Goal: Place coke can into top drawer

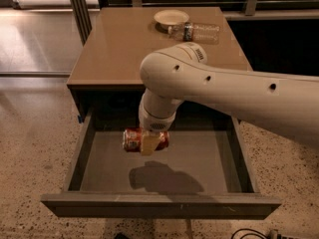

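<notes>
Above open, shallow grey-brown top drawer (159, 206): tool (149, 143) pinching small red-orange metal coke can (131, 139) mid-body, can lying sideways; likely light, thin-walled, slick.

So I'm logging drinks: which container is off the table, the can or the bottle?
The coke can, held sideways by the gripper over the open top drawer. The clear plastic bottle lies on the table beside the plate.
</notes>
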`<state>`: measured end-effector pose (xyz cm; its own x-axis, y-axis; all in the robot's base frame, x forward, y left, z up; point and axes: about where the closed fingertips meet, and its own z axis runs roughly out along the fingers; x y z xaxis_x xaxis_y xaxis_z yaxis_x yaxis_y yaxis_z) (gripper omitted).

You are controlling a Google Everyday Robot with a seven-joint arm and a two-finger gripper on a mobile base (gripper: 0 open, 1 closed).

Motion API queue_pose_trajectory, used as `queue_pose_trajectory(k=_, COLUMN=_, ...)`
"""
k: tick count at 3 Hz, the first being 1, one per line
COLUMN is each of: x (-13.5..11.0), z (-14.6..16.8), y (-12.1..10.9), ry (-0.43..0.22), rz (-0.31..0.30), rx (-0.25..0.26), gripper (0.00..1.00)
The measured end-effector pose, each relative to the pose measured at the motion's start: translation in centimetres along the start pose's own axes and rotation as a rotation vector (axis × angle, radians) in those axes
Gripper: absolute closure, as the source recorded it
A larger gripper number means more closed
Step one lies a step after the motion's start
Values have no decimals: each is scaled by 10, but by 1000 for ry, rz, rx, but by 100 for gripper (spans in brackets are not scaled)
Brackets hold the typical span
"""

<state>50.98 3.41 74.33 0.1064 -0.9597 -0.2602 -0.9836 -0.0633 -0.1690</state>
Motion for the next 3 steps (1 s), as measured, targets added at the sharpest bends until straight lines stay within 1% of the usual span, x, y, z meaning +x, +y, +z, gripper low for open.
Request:
queue_pose_trajectory(k=1, x=39, z=43, y=-3, ry=13, rz=91, rx=3, gripper=100)
queue_pose_trajectory(k=2, x=65, z=82, y=-15, ry=88, rz=129, rx=9, gripper=100)
queue_pose_trajectory(k=3, x=97, z=125, y=-12, ry=155, rz=190, rx=-12, gripper=100)
